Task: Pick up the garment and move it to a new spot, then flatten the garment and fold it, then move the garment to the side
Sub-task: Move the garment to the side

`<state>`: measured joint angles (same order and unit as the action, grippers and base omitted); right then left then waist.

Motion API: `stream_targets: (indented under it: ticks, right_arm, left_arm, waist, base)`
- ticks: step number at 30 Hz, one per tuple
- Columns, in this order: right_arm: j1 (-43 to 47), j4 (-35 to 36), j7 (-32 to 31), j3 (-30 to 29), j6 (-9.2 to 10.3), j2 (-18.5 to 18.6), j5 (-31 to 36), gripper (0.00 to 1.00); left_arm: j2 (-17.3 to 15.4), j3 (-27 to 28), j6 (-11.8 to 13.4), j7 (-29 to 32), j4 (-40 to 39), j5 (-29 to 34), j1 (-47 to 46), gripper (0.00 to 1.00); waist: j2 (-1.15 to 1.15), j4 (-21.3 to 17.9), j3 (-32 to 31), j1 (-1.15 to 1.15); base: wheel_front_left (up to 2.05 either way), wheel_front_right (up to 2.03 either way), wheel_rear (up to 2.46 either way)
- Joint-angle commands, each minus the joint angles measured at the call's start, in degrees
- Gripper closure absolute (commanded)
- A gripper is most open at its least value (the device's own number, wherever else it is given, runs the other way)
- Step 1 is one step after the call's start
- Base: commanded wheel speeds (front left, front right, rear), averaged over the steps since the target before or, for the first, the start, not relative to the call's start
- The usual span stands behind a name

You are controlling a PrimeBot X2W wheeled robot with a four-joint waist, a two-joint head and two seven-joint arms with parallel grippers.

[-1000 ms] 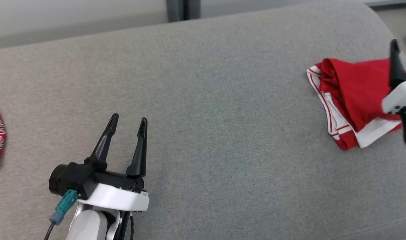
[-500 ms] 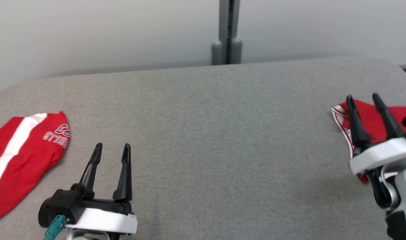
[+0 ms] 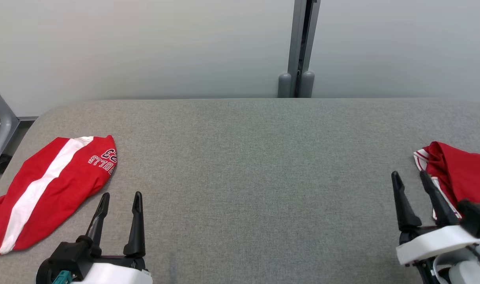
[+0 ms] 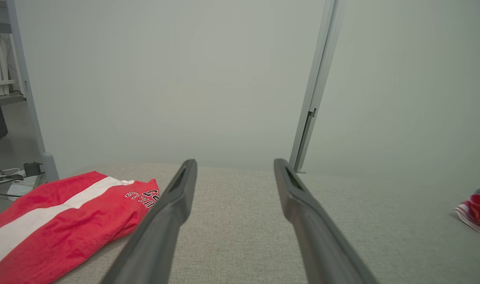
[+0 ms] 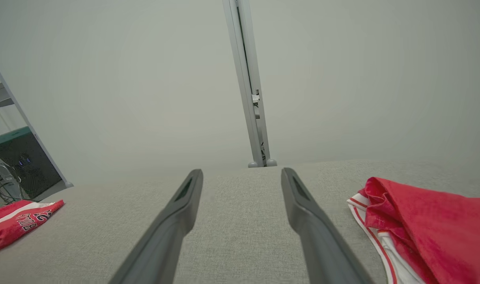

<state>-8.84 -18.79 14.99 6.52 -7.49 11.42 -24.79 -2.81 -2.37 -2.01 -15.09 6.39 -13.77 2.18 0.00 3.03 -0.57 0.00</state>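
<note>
I see both sets of jaws spread, empty: left gripper near-left on the grey pad by the red jersey, right gripper near-right, just beside the folded garment (red, white-trimmed).

Red jersey, white stripe (dark-edged lettering), left of left gripper; red, white-trimmed garment beside right gripper; grey table.

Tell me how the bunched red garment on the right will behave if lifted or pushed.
Probably floppy: the red garment lies in soft folds, so it should drape. Likely light, thin cloth. Pushed, it may bunch on the grey surface.
</note>
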Motion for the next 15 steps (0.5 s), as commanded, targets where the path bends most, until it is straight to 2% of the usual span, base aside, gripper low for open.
stream_targets:
  ticks: [1,6,15]
  right_arm:
    - [1.2,1.3,0.2,-0.6,-0.01,-0.6,0.8,0.00]
    - [3.2,3.2,0.2,-1.0,-0.01,-2.5,2.3,0.00]
    - [3.5,4.3,0.2,-0.9,-0.01,-2.8,3.1,0.00]
  left_arm:
    - [-0.2,0.6,0.3,-0.1,0.4,0.1,0.6,0.00]
    - [-0.2,0.8,0.3,-0.1,0.9,0.0,0.8,0.00]
    - [-0.2,0.0,0.7,-0.1,0.7,-0.6,0.6,0.00]
  waist:
    - [0.00,-0.1,-0.1,0.00]
    - [0.00,-0.5,-0.2,0.00]
    - [0.00,-1.1,-0.2,0.00]
  base:
    - [0.00,0.00,0.00]
    - [0.00,0.00,0.00]
    - [0.00,0.00,0.00]
